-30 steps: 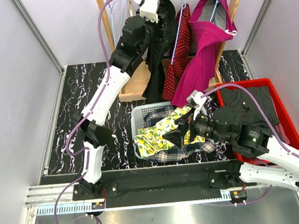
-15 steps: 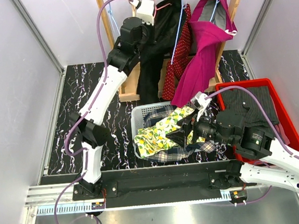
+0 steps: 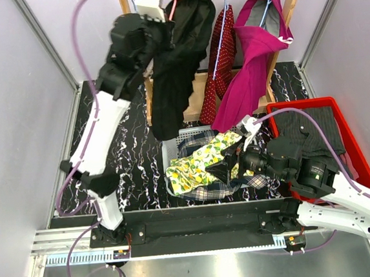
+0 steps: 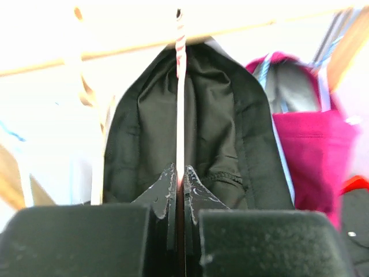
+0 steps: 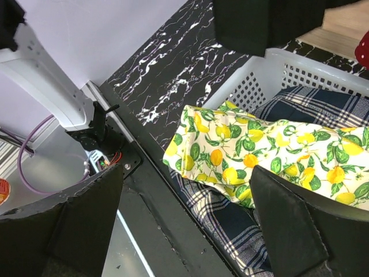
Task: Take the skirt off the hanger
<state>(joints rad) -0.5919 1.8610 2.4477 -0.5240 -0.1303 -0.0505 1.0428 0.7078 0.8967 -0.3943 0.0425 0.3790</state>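
The black skirt hangs at twelve o'clock in the top view, limp and light (likely to slip and drape); left gripper pinched on the hanger arm; right gripper, jaws apart at five o'clock, best takes a waistband fold.

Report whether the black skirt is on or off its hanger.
On. The black skirt hangs draped over the pink hanger, whose wire the left claw pinches shut.
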